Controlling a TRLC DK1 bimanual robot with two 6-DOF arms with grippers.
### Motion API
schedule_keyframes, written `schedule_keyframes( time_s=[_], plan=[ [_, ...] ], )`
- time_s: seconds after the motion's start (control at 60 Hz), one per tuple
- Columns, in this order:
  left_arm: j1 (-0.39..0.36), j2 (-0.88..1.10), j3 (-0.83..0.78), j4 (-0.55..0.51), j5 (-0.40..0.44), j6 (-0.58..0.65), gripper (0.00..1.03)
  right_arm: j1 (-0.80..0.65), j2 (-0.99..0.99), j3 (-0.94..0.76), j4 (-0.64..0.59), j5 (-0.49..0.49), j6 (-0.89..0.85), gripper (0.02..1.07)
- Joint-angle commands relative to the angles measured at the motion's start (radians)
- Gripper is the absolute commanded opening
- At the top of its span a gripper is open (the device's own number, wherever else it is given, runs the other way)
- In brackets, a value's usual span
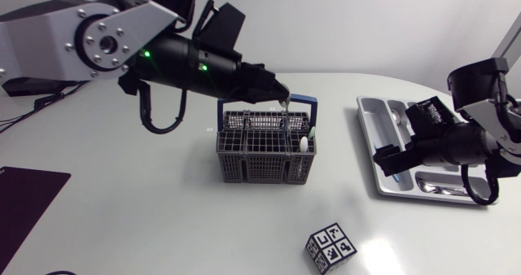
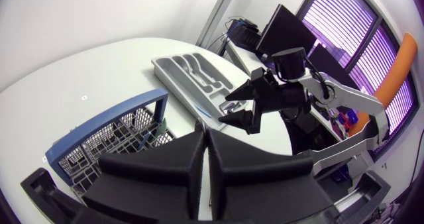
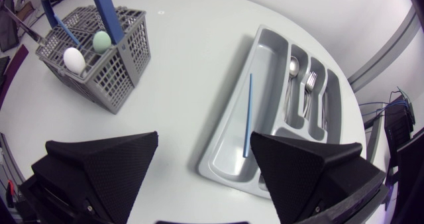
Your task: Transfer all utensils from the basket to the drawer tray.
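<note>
The left jaws are pinched nearly together just above the grey plastic mesh basket with a blue handle (image 1: 264,157). They appear to grip a slim silver metal utensil (image 1: 286,104) by its upper end, with the rest hanging below them toward the basket. To lift it well, I judge the pull should go straight up until the low end is above the handle and rim, since a tilted drag could catch the mesh and tip the basket. It can then be carried across to the grey compartmented drawer tray (image 3: 265,65), which lies under and ahead of the right jaws. Those stand wide apart with nothing in them, and are best held clear of the carry path. Below the left jaws a white-tipped utensil (image 1: 302,144) and a green-tipped utensil (image 3: 101,40) stand in the basket, and a thin blue stick (image 3: 248,114) lies in the tray. The kind of utensil held cannot be told, because the jaws hide its handle and its working end is too small to read. The basket's other cells are hard to see into.
</note>
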State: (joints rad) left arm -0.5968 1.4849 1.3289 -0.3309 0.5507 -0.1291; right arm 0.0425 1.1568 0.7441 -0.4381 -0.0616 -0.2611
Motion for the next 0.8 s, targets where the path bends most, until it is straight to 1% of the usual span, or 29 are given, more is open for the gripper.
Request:
schedule_keyframes(
  time_s=[0.0, 0.017, 0.083, 0.133, 0.217, 0.283, 0.383, 0.417, 0.483, 0.55, 0.667, 0.7, 0.783],
  plan=[
    [0.009, -0.06, -0.031, 0.012, 0.032, -0.027, 0.04, 0.013, -0.049, -0.005, -0.008, -0.038, 0.005, 1.02],
    [0.009, -0.066, -0.031, 0.01, 0.034, -0.027, 0.04, 0.014, -0.06, -0.003, -0.011, -0.055, 0.003, 1.02],
    [0.008, -0.097, -0.042, 0.001, 0.055, -0.024, 0.04, 0.014, -0.128, -0.002, -0.017, -0.181, -0.026, 1.02],
    [0.008, -0.11, -0.05, -0.002, 0.069, -0.023, 0.04, 0.014, -0.163, 0.001, -0.031, -0.241, -0.05, 1.02],
    [-0.005, -0.124, -0.063, -0.022, 0.095, -0.001, 0.04, 0.017, -0.227, 0.009, -0.056, -0.386, -0.099, 1.02],
    [-0.017, -0.123, -0.076, -0.028, 0.104, 0.014, 0.04, 0.036, -0.241, 0.023, -0.091, -0.469, -0.136, 1.02],
    [-0.035, -0.12, -0.091, -0.031, 0.126, 0.031, 0.04, 0.065, -0.244, 0.034, -0.133, -0.557, -0.178, 1.02],
    [-0.047, -0.117, -0.099, -0.033, 0.135, 0.04, 0.04, 0.077, -0.244, 0.038, -0.163, -0.595, -0.208, 1.02],
    [-0.064, -0.11, -0.105, -0.039, 0.149, 0.052, 0.04, 0.117, -0.246, 0.041, -0.192, -0.633, -0.236, 1.02],
    [-0.087, -0.1, -0.109, -0.053, 0.157, 0.074, 0.04, 0.158, -0.252, 0.037, -0.2, -0.652, -0.245, 1.02],
    [-0.097, -0.077, -0.1, -0.082, 0.221, 0.082, 0.04, 0.223, -0.253, 0.023, -0.198, -0.673, -0.264, 1.02],
    [-0.098, -0.074, -0.1, -0.086, 0.232, 0.083, 0.04, 0.238, -0.255, 0.021, -0.197, -0.681, -0.265, 1.0],
    [-0.11, -0.061, -0.099, -0.117, 0.262, 0.102, 0.04, 0.267, -0.263, 0.012, -0.179, -0.695, -0.265, 0.91]
  ],
)
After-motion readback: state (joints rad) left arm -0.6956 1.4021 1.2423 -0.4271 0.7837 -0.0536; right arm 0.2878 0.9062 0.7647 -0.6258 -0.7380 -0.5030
